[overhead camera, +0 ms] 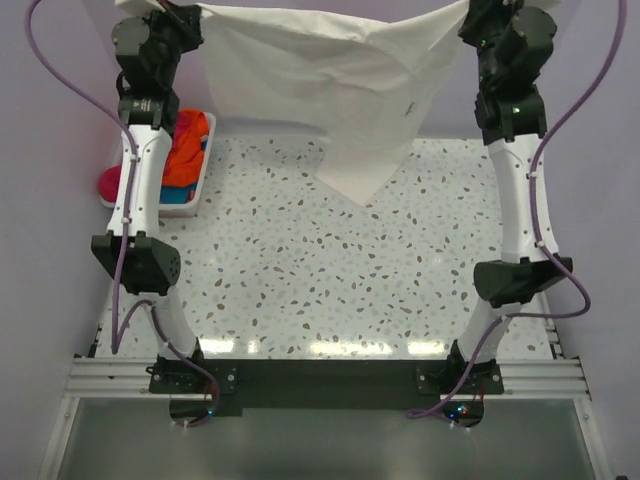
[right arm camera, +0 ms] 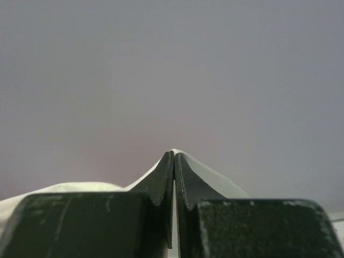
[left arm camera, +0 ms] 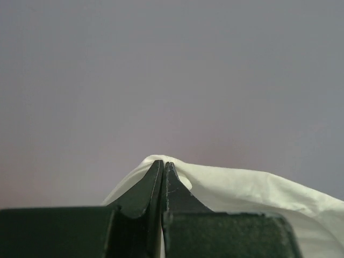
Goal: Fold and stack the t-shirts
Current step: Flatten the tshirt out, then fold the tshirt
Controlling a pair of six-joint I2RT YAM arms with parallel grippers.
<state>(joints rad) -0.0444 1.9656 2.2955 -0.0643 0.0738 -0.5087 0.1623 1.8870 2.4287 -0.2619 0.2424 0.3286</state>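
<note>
top view shows cream t-shirt (overhead camera: 330, 80) spread left-right, corner hanging tableward; left gripper (left arm camera: 163, 164), right gripper (right arm camera: 173, 156) pinch its edge

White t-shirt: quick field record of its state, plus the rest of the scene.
shirt: white t-shirt, held up and spread wide over the far part of the table
left tool: shut, pinching the shirt's upper edge at its left end
right tool: shut, pinching the upper edge at its right end
hang: lower part droops to a point; contact with the table cannot be told
folded: not yet
other shirts: orange t-shirt and magenta-pink t-shirt, bunched in the white basket at far left
stack: none visible
</note>
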